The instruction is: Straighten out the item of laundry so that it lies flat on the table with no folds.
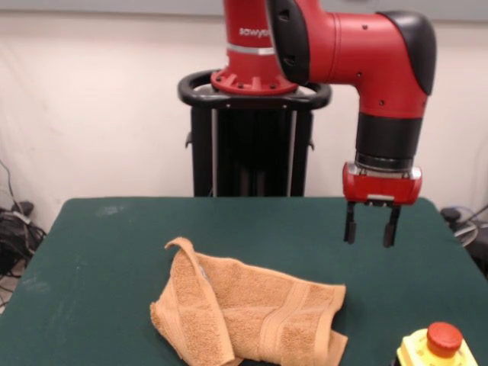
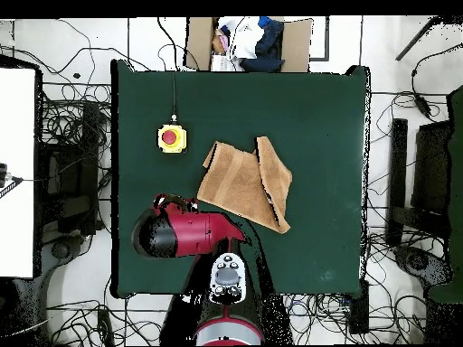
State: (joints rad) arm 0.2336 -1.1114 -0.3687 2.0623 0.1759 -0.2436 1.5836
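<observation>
From the front, the towel (image 1: 248, 316) lies crumpled on the green desk (image 1: 99, 259) near its front edge, roughly in the middle; one side is folded over the rest in a raised flap with a curled corner standing up, and a flat woven band runs across the lower layer. The tool (image 1: 371, 226) hangs above the desk behind and to the right of the towel, well clear of it, its two dark fingers (image 1: 350, 226) spread apart with nothing between them. A yellow box with a red button (image 1: 438, 348) sits at the bottom right corner, just beside the towel's edge. From overhead, the towel (image 2: 246, 183) sits near the middle of the desk (image 2: 325, 117), its folded strip showing as a narrower panel overlapping the wider part along a dark crease. The button box (image 2: 172, 138) here stands clearly apart from the towel, with a cable running from it to the desk's edge. The red arm (image 2: 185, 232) covers the tool from above, so only the front view shows its spread fingers. An open cardboard box of clothes shows at the top edge beyond the desk
</observation>
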